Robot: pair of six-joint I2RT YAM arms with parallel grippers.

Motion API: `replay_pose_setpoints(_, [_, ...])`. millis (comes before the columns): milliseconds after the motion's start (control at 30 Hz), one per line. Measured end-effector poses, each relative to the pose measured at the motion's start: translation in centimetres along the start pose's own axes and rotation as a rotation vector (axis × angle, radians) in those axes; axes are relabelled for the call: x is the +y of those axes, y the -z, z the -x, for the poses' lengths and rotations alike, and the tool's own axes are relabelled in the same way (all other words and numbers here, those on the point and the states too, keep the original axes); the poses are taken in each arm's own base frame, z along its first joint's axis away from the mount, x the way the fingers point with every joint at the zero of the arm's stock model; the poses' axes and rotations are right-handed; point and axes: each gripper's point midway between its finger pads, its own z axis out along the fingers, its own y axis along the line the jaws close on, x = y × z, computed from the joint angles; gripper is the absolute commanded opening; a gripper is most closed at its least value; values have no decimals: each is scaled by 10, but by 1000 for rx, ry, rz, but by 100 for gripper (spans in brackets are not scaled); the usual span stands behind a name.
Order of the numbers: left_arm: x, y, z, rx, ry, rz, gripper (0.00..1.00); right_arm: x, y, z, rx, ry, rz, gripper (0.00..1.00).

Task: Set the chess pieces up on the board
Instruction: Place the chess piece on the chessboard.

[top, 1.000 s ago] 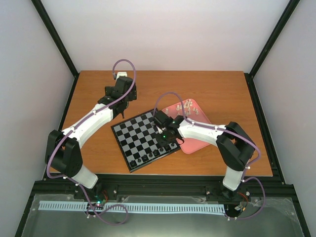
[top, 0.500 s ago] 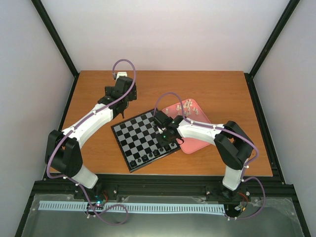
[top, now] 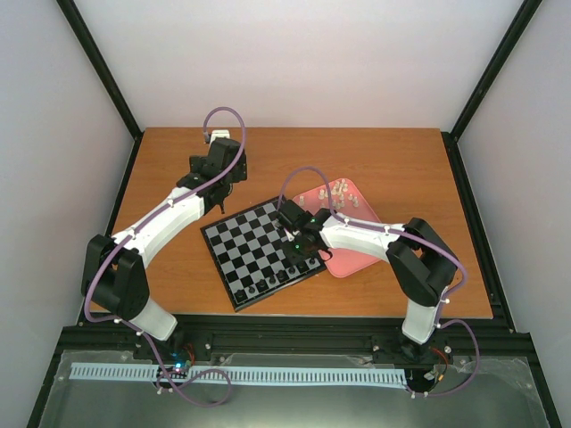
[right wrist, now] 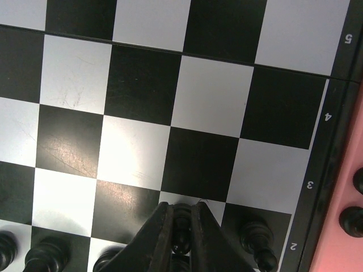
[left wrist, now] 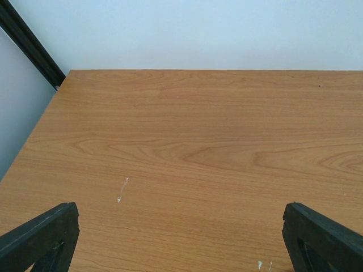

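The right end effector (right wrist: 182,211) is clamped on a black piece (right wrist: 181,233) near the board's (top: 254,245) near right corner, among other black pieces (right wrist: 258,238). The left end effector (left wrist: 178,211), fingers apart, hangs over the bench (left wrist: 198,130), far left.

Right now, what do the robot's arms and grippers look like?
The left arm and right arm have white link shells, black joints and black bases. A purple cable loops along each. The left gripper and right gripper have matte black tapered fingers. A small green light glows at the right wrist.
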Motion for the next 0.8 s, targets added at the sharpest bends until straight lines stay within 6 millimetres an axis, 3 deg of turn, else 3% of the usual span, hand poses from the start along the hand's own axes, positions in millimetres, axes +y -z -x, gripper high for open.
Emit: replay_pose_setpoints(800, [0,0,0,0,0,0,100,-2,-2,-4,6,-1,-7,18])
